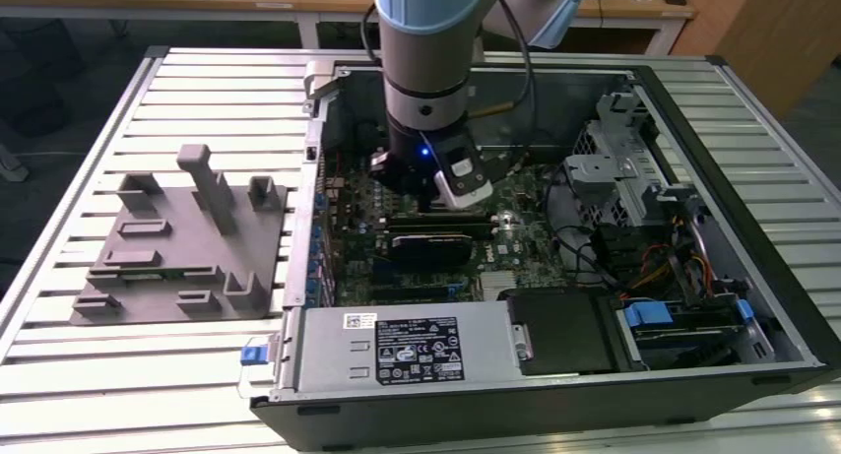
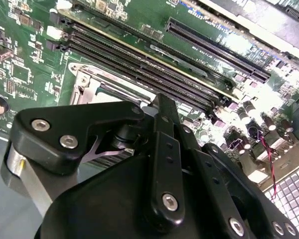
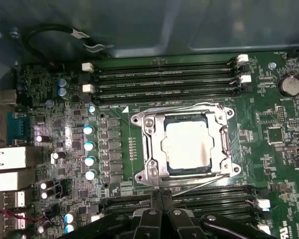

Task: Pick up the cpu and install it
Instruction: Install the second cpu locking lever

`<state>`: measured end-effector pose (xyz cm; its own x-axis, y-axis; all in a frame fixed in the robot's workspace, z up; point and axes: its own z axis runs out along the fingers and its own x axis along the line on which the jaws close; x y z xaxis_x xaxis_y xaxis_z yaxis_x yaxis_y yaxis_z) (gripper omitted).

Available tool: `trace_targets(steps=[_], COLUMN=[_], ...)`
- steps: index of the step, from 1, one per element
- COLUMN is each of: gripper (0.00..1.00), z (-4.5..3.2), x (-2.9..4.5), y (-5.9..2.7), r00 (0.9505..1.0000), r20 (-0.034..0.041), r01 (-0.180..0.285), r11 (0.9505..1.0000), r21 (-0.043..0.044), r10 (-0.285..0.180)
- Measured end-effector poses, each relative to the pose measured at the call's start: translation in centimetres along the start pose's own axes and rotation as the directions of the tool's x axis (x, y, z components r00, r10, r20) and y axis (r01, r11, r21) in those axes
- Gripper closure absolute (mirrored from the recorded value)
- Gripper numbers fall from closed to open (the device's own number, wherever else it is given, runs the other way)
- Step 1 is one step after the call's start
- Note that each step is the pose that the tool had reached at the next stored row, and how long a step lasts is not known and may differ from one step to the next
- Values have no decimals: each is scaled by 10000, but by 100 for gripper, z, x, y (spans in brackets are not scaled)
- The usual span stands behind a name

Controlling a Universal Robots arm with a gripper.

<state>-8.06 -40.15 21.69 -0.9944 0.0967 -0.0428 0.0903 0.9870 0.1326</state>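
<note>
**CPU Seated in Its Socket, Arm Poised Above the Board**

The open computer case (image 1: 552, 277) lay on its side on a slatted metal table (image 1: 79, 395), with a grey plastic tray (image 1: 177, 247) of upright posts beside it toward the exterior view's left. The arm (image 1: 427, 70) reached down into the case and stood over the green motherboard (image 3: 55, 99), its gripper (image 3: 161, 209) low above the board.

In the first wrist view the fingers met at the frame's edge with no gap between them and nothing held; they looked closed and empty. In the second wrist view the black finger linkage (image 2: 162, 164) covered much of the picture, with the long memory slots (image 2: 139, 64) running beyond it.

The cpu (image 3: 187, 145) sat inside the silvery socket frame (image 3: 149, 169) in the middle of the board, its pale top level and squared to the frame, flanked by memory slots on two sides. It appeared already placed, just beside the fingertips and apart from them.

By the look of it, the chip would be light, stiff and smooth on top, so apt to slip, and delicate underneath. Its thin opposite edges would be the safe place to grip, never the flat faces, and with little force.
</note>
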Motion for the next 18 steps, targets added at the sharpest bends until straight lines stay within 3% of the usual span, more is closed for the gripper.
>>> trace_targets(steps=[5, 10, 14, 18], gripper=[89, 89, 89, 89], z=[22, 40, 57, 71], x=[17, 22, 20, 21], y=[-50, -123, -155, -156], r00=[10000, 10000, 10000, 9993], r20=[-36, -49, -76, -126], r01=[-22, -31, 20, 352], r11=[9992, 9986, 9973, 9960], r21=[-392, -527, -734, -816], r10=[21, 28, -25, -363])
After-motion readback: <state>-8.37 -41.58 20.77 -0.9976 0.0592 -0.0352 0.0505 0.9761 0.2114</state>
